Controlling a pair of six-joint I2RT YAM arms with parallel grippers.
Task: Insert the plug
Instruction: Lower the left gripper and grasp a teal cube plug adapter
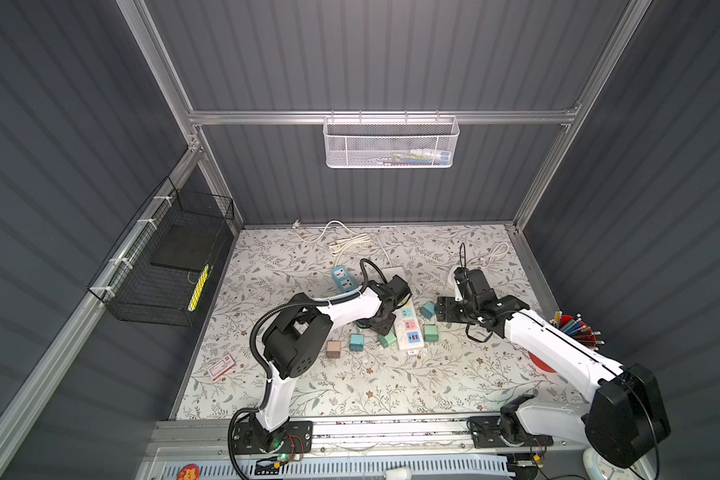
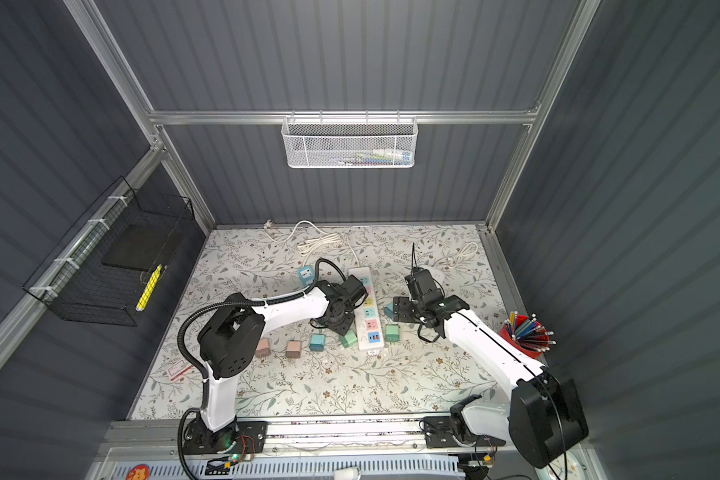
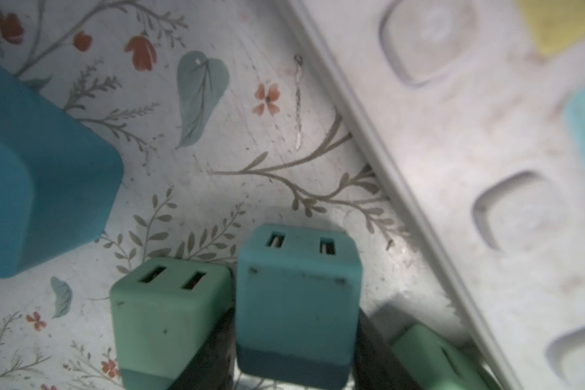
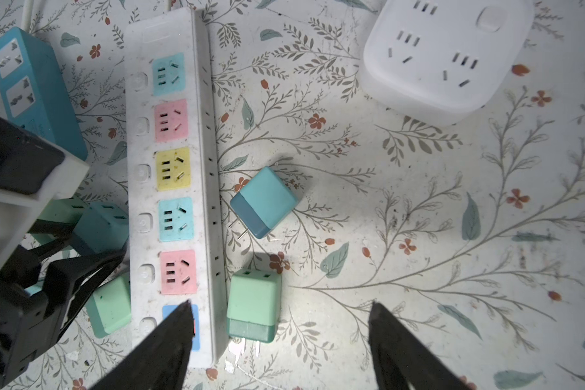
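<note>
My left gripper [image 3: 296, 337] is part open around a teal cube plug [image 3: 298, 297], one dark finger on each side. The plug rests on the table just left of the long white power strip [image 1: 406, 320], whose coloured sockets [image 4: 173, 169] face up. From the right wrist view this plug [image 4: 98, 226] sits beside the strip's lower blue socket. In both top views the left gripper [image 1: 385, 322] [image 2: 341, 320] covers the plug. My right gripper [image 4: 281, 305] [image 1: 441, 309] stands open above the table right of the strip, holding nothing.
Loose plugs lie around the strip: a green one [image 4: 254, 304] and a teal one [image 4: 264, 202] on its right, green ones [image 3: 166, 314] on its left, plus teal [image 1: 355, 341] and beige [image 1: 333, 348]. A blue socket block [image 1: 344, 278], white square socket [image 4: 446, 57] and pen cup [image 1: 574, 330] stand nearby.
</note>
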